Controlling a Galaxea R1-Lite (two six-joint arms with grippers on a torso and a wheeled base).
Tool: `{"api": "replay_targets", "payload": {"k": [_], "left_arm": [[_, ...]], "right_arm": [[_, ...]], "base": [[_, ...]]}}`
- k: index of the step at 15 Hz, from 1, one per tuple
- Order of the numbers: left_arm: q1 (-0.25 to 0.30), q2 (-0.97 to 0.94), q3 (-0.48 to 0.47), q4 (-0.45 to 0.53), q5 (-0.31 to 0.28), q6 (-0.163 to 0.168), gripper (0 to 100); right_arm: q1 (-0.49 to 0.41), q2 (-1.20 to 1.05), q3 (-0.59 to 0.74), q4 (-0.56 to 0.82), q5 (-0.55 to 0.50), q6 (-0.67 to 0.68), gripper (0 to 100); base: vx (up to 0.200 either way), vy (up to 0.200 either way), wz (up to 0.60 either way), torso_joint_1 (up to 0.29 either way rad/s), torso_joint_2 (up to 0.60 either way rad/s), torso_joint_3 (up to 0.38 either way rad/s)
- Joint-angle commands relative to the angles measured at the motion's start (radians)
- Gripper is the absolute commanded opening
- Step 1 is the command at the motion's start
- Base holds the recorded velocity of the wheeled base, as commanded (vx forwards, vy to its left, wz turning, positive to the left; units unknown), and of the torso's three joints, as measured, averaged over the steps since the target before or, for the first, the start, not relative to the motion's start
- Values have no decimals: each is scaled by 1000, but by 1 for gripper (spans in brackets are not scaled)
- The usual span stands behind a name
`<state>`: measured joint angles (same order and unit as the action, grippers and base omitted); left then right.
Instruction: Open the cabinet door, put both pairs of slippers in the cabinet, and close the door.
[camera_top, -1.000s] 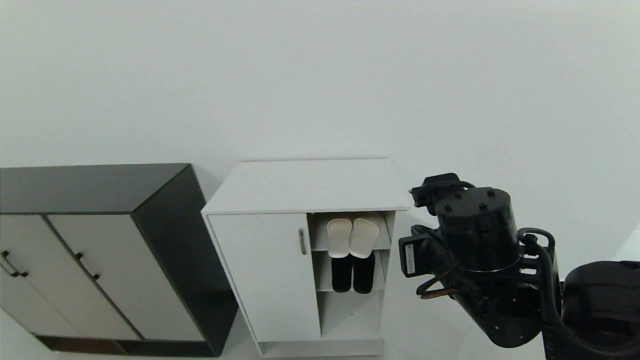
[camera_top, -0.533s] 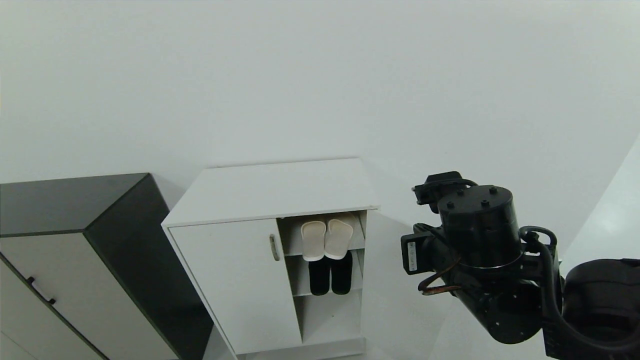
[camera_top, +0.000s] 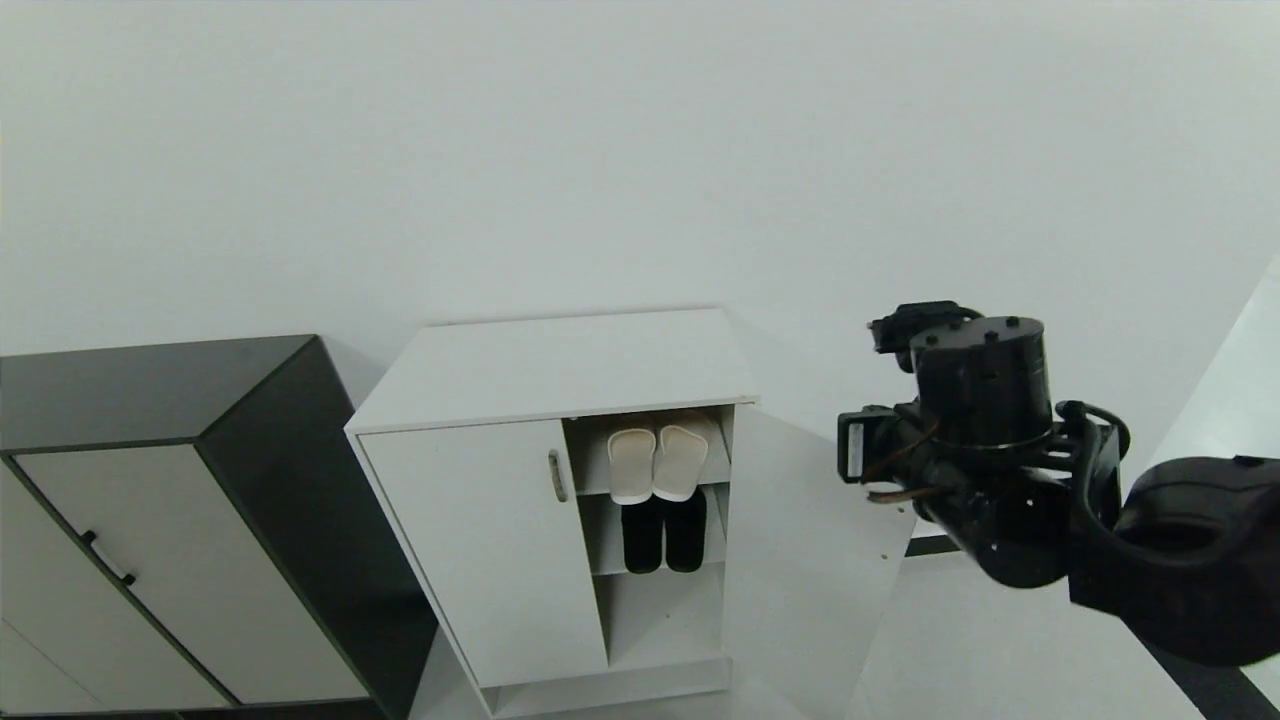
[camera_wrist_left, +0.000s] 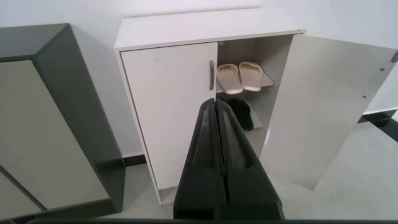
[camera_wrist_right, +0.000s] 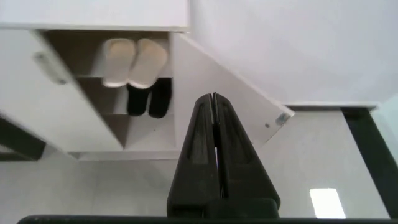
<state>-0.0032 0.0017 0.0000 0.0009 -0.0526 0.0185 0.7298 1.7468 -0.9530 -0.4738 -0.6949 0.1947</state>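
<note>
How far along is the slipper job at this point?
Done: the cabinet has its right door open, the white slippers sit inside, and the black slippers sit just below them. In hand: nothing; the left gripper and right gripper are both shut and empty. Left: closing the door.

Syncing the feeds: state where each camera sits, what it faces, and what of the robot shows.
Head view: on the head, facing forward and down at the white cabinet, door open; right arm shows.
Left wrist view: on the left wrist, facing the cabinet front past the shut left hand.
Right wrist view: on the right wrist, facing its open side past the shut right hand.
Shared: all show white slippers shelved above black slippers.
</note>
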Motion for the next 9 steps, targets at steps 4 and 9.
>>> {"api": "replay_targets", "payload": {"k": [4,9], "left_arm": [[0,0,0,-1,-1,0,0],[0,0,0,1,-1,0,0]], "right_arm": [[-224,215,-161,3,109,3,0],[-300,372,-286,-2,130,17,0]], "base": [[0,0,0,0,0,0],[0,0,0,0,0,0]]}}
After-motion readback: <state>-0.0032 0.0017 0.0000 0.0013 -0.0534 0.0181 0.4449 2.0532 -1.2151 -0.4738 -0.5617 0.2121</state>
